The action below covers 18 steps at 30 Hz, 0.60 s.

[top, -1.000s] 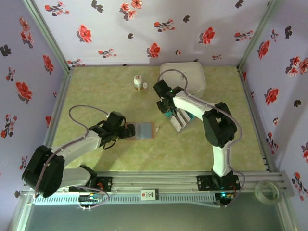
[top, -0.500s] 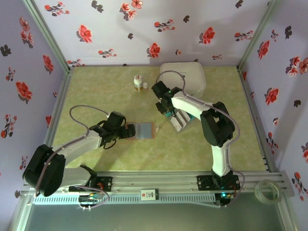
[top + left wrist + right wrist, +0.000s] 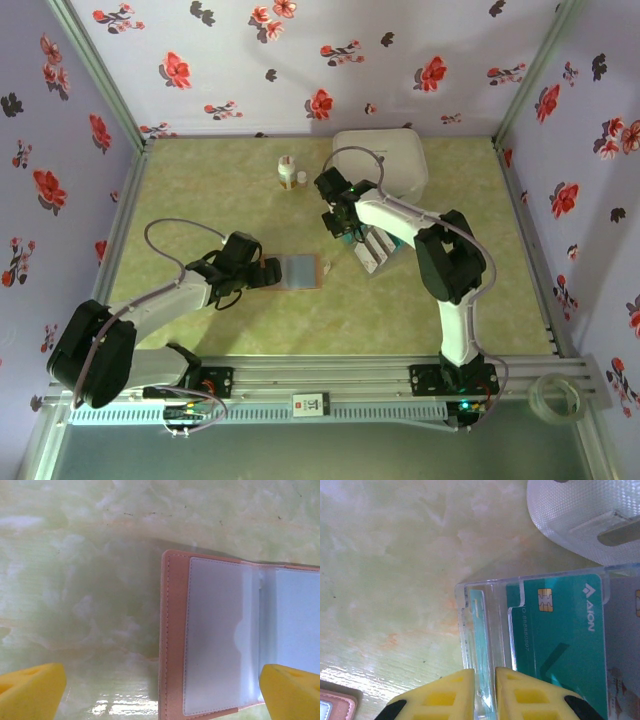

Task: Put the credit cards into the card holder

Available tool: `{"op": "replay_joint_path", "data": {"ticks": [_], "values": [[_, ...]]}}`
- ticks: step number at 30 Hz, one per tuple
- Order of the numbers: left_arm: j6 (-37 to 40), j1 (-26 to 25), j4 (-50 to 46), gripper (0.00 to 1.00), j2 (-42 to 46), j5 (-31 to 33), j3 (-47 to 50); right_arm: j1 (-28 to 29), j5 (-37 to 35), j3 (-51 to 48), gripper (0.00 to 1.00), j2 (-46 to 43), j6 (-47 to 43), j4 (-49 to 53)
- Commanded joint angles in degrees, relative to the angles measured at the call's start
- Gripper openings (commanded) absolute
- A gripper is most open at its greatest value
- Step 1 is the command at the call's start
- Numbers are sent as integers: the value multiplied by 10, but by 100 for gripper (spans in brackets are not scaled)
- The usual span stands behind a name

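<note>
The tan card holder (image 3: 300,271) lies open on the table, its grey-blue clear sleeves (image 3: 215,640) facing up. My left gripper (image 3: 268,272) stands open at its left side, and the wide-apart yellow fingertips (image 3: 30,690) straddle the holder without touching it. The credit cards stand in a clear slotted rack (image 3: 372,252). A teal credit card (image 3: 560,640) with a chip leans flat in one slot. Another teal card (image 3: 481,630) stands edge-on in the end slot. My right gripper (image 3: 485,685) is closing on that edge-on card, and from above the right gripper (image 3: 345,235) sits at the rack's left end.
A big white square box (image 3: 380,160) stands just behind the rack, its rounded corner (image 3: 580,515) close to the right gripper. A small bottle (image 3: 288,172) stands at the back centre. A tape roll (image 3: 556,395) lies off the table, bottom right.
My right gripper's jaws have narrowed onto the edge-on teal card and the wrist has shifted slightly left. The left arm and the card holder have not moved.
</note>
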<state>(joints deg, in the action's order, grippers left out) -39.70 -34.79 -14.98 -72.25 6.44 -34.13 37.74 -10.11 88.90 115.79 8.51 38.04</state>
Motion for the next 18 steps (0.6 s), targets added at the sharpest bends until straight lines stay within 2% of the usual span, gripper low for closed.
{"op": "replay_joint_path", "data": {"ticks": [1, 8, 18], "values": [[3, -4, 7, 100, -7, 12, -2, -6, 7, 19, 18, 14, 1, 13], [4, -4, 8, 100, -11, 12, -6, -10, 7, 19, 13, 12, -2, 13], [3, -5, 8, 100, -16, 12, -9, -12, 3, 24, 14, 1, -17, 26]]}}
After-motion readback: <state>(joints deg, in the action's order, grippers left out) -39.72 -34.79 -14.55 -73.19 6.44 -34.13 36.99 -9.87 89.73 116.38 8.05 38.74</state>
